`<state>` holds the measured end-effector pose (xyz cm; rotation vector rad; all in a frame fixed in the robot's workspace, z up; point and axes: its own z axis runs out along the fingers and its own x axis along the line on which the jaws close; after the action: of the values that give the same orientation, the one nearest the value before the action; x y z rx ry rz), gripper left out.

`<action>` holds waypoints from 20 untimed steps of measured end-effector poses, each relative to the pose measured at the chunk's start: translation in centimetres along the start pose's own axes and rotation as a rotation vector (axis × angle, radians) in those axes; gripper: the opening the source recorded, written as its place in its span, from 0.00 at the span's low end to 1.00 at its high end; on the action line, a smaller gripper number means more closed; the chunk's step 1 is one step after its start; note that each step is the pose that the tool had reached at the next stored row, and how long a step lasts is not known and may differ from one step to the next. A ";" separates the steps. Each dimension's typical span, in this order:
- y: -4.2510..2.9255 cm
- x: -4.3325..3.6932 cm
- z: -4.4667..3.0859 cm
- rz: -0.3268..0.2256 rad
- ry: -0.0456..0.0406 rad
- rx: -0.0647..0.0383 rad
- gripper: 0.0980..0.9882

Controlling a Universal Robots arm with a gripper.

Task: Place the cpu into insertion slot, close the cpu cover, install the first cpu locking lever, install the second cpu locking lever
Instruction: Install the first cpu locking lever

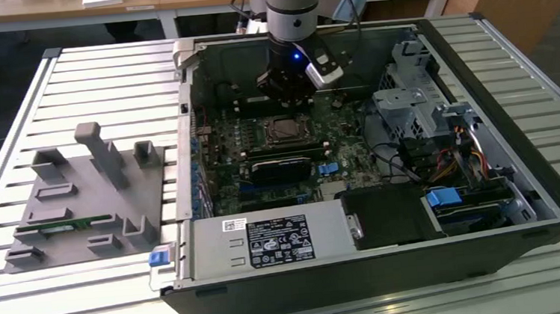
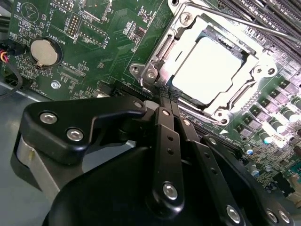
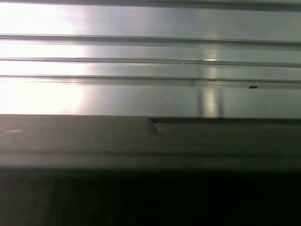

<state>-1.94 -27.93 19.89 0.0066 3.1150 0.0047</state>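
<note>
The cpu (image 2: 209,70) lies flat in the insertion slot (image 2: 277,63), its pale metal top showing through the window of the cpu cover (image 2: 157,54), which lies down over it. A thin wire locking lever (image 2: 244,23) runs along the socket's far side. My gripper (image 2: 164,93) is shut, its two fingers pressed together with the tips just off a corner of the socket; they pinch nothing. In the exterior view the gripper (image 1: 288,102) hangs inside the open computer case, just above the cpu (image 1: 283,131).
A coin battery (image 2: 43,51) and long memory slots (image 2: 263,14) flank the socket. A black ridged module (image 1: 286,168), a drive cage (image 1: 411,105) and the power supply (image 1: 266,240) fill the case. A grey fixture (image 1: 83,195) stands on the slatted table (image 3: 150,52).
</note>
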 end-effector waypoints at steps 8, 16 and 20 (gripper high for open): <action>0.21 0.01 0.33 0.000 0.0004 0.004 0.02; 0.28 -0.02 -0.57 0.000 -0.0001 -0.001 0.02; 0.28 -0.05 -1.62 0.000 0.0000 -0.001 0.02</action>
<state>-1.94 -27.65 21.51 0.0065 3.1150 0.0057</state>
